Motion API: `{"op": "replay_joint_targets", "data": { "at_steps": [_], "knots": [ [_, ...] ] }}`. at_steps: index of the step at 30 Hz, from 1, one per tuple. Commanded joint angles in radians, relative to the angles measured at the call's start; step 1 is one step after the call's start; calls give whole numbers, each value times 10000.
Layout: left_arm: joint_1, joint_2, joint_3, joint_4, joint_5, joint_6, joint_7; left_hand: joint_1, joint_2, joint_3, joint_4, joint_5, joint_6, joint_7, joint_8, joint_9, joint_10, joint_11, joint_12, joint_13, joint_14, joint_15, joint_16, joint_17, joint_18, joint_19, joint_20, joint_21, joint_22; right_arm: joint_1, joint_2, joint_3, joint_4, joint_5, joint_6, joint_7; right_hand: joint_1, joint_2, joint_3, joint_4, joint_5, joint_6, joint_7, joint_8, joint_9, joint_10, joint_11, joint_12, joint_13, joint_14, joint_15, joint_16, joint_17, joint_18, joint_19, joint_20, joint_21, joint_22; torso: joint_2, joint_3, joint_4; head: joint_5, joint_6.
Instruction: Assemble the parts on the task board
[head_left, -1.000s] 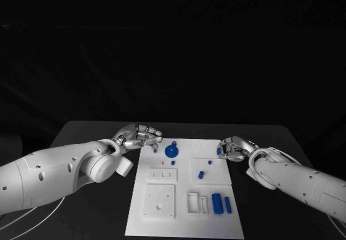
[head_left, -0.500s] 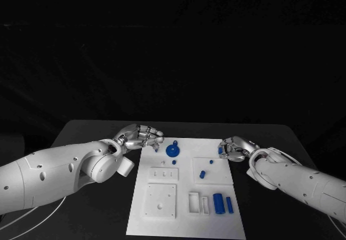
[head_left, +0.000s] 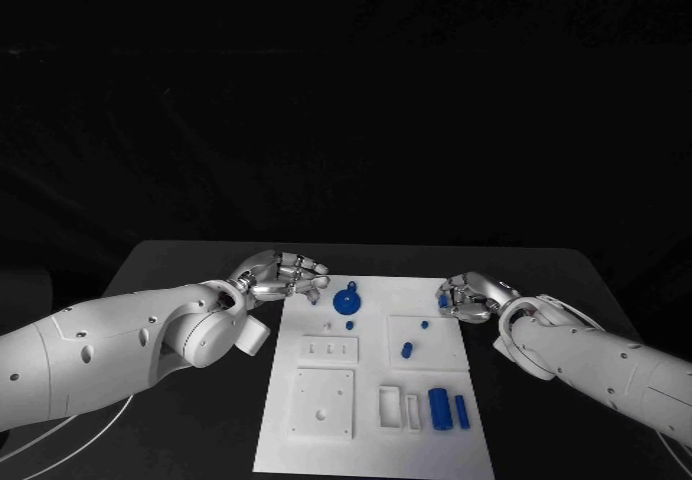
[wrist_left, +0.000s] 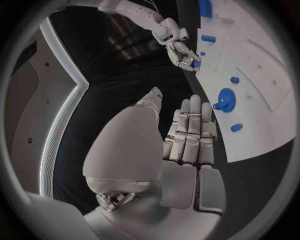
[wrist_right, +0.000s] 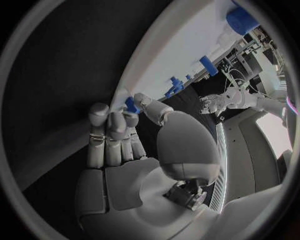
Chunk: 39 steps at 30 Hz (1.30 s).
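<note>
Nearest, on the smooth white task board (head_left: 372, 450), two blue cylinders (head_left: 438, 408) are seen lying on their sides beside narrow white slotted blocks (head_left: 389, 405), with a square white plate (head_left: 322, 402) bearing small holes alongside them; all of these lie well short of both hands. Farther along, a small rounded blue peg (head_left: 405, 349) rests on a raised white square (head_left: 427, 343), nearer the right hand (head_left: 470, 297) than the left. That silver, segmented right hand is held at the board's right edge with its fingers curled around a small blue part (wrist_right: 131, 104), which is not yet pinched against the thumb. Across the board, the left hand (head_left: 278, 275) is held at the board's far left corner, its metallic fingers bent inward; nothing is gripped there. Just beside the left hand's fingertips, a round, toothed blue gear (head_left: 345, 299) lies flat on the board, with a tiny blue stud (head_left: 348, 324) close by.
</note>
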Motion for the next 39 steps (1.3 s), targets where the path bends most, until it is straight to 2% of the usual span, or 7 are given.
{"op": "replay_joint_targets", "data": {
  "at_steps": [1, 7, 16, 21, 27, 34, 39],
  "knots": [
    [6, 12, 6, 16, -40, 63, 95, 74, -4, -73, 2, -40, 68, 205, -59, -11, 29, 23, -68, 16, 73, 22, -55, 11, 200, 17, -17, -57, -12, -60, -4, -36, 1, -156, 200, -37, 25, 99, 75, 2, -54, 290, 213, 61, 8, -44, -7, 38, -15, 1, -44, -34, 16, 536, -63, -21, 56, 161, 14, 17, 3, 14, -28],
    [5, 30, 6, -3, -42, 60, 95, 75, -6, -75, 2, -40, 69, 203, -59, -11, 29, 21, -71, 16, 73, 22, -58, 13, 200, 17, -17, -58, -13, -60, -4, -36, 11, -157, 203, -35, 16, 62, 89, -12, -55, 317, 209, 75, 14, -41, -11, 42, -15, 4, -48, -31, 22, 536, -62, -24, 68, 162, 15, 37, 1, 32, -46],
    [4, 57, 6, -36, -45, 65, 95, 77, -5, -76, 2, -40, 70, 201, -61, -12, 30, 20, -78, 17, 73, 22, -63, 17, 200, 16, -17, -58, -13, -60, -31, -36, 81, -159, 213, -31, 5, 25, 92, -30, -55, 319, 209, 74, 14, -39, -12, 46, -15, 6, -49, -29, 26, 536, -60, -28, 78, 162, -4, 16, -4, 19, -67],
    [4, 66, 5, -66, -45, 72, 98, 77, -3, -77, 3, -40, 71, 200, -62, -12, 31, 19, -80, 18, 74, 23, -65, 19, 199, 16, -17, -59, -13, -60, -49, -36, 121, -159, 195, 11, 34, 58, 148, -52, -54, 403, 188, 120, 34, -42, -29, 46, -19, 3, -63, -33, 30, 536, -65, -35, 82, 157, -9, 24, 11, 7, -72],
    [4, 76, 5, -80, -45, 66, 96, 77, 1, -77, 4, -40, 73, 199, -61, -12, 35, 18, -82, 19, 75, 23, -67, 22, 199, 17, -17, -59, -13, -60, -58, -36, 127, -225, 138, 29, 57, 171, 263, -124, -57, 790, 64, 334, 142, -47, -146, 40, -30, -3, -171, -45, 42, 536, -79, -38, 106, 153, 1, 2, 14, -11, -67],
    [4, 62, 5, -67, -47, 80, 93, 78, 16, -76, 5, -39, 94, 198, -53, -8, 55, 14, -81, 26, 78, 22, -72, 29, 199, 18, -18, -59, -13, -60, -53, -35, 101, -209, 68, 35, -32, 261, 291, -156, -55, 1174, -79, 552, 281, -50, -280, 26, -38, -7, -298, -62, 52, 536, -91, -41, 127, 148, 3, 12, 3, -13, -79],
    [4, 65, 5, -56, -48, 89, 95, 77, 17, -78, 5, -40, 101, 197, -51, -7, 61, 12, -82, 28, 79, 22, -75, 32, 199, 17, -18, -59, -13, -60, -58, -35, 71, -207, 37, 32, -44, 267, 298, -165, -55, 1214, -98, 575, 301, -51, -299, 22, -40, -8, -317, -66, 53, 536, -93, -45, 129, 146, 1, 3, -5, -26, -72]
  ]
}}
